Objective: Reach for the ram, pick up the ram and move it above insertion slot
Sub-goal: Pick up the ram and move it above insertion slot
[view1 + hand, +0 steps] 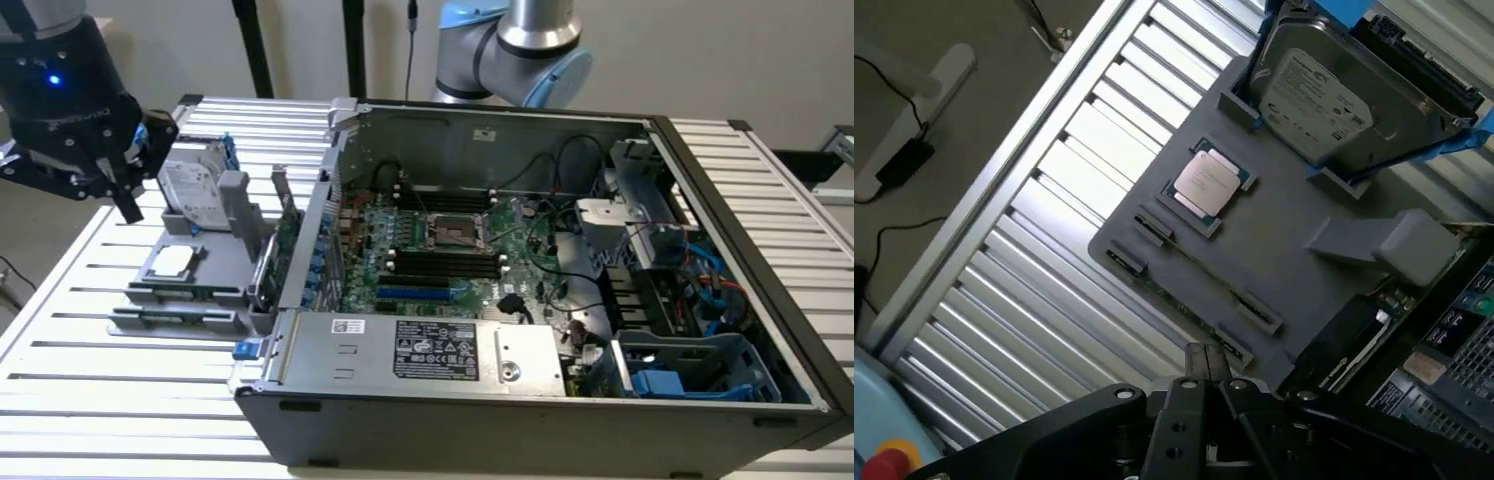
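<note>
The ram (1176,297) is a thin green stick standing on edge in clips along the front edge of a grey fixture (1274,250). My gripper (1205,362) hovers above and short of that edge, fingers together and nothing held. In the exterior view the black gripper (127,205) hangs over the table at the exterior view's left, just beside the fixture (180,300). The motherboard's black memory slots (441,265) lie inside the open computer case (534,400), well away from the gripper toward the exterior view's right.
On the fixture sit a CPU (1206,182), an upright hard drive (1334,90) and a dark card with a metal bracket (276,250). The case wall (314,240) rises between the fixture and the motherboard. The table (1084,150) is slatted metal.
</note>
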Robot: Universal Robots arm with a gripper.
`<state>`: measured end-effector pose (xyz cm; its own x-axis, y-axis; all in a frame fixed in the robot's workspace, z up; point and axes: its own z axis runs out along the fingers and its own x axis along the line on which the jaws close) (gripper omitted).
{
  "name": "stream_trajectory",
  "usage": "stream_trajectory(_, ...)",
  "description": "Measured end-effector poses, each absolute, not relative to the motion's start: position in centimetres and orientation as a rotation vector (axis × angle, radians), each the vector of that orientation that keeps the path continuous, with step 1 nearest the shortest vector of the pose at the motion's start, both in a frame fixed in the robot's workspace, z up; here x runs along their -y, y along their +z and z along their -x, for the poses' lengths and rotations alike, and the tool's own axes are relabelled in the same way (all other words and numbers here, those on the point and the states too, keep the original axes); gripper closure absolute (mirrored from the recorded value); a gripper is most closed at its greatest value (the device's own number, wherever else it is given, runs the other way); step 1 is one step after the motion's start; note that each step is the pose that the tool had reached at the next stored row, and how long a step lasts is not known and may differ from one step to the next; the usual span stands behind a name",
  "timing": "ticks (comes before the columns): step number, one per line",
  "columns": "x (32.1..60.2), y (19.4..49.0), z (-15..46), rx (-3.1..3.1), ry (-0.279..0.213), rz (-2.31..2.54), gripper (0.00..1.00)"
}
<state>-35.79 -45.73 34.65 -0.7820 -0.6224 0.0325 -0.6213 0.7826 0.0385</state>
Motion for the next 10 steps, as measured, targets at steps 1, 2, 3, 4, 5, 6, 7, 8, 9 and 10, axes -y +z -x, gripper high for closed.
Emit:
stream_trajectory(1,45.73,34.65,35.79,2.915,-0.039,-1.048,0.89)
stream_trajectory(2,45.73,34.63,35.79,2.905,-0.038,-1.075,0.89)
stream_trajectory(3,45.73,34.62,35.79,2.895,-0.038,-1.101,0.89)
stream_trajectory(4,45.73,34.61,35.79,2.885,-0.037,-1.127,0.89)
stream_trajectory(5,45.73,34.6,35.79,2.874,-0.037,-1.153,0.89)
stream_trajectory(6,45.73,34.59,35.79,2.863,-0.036,-1.179,0.89)
stream_trajectory(7,45.73,34.58,35.79,2.852,-0.035,-1.205,0.89)
stream_trajectory(8,45.73,34.56,35.78,2.841,-0.035,-1.23,0.89)
stream_trajectory(9,45.73,34.56,35.79,2.83,-0.034,-1.255,0.89)
stream_trajectory(10,45.73,34.54,35.78,2.817,-0.033,-1.283,0.89)
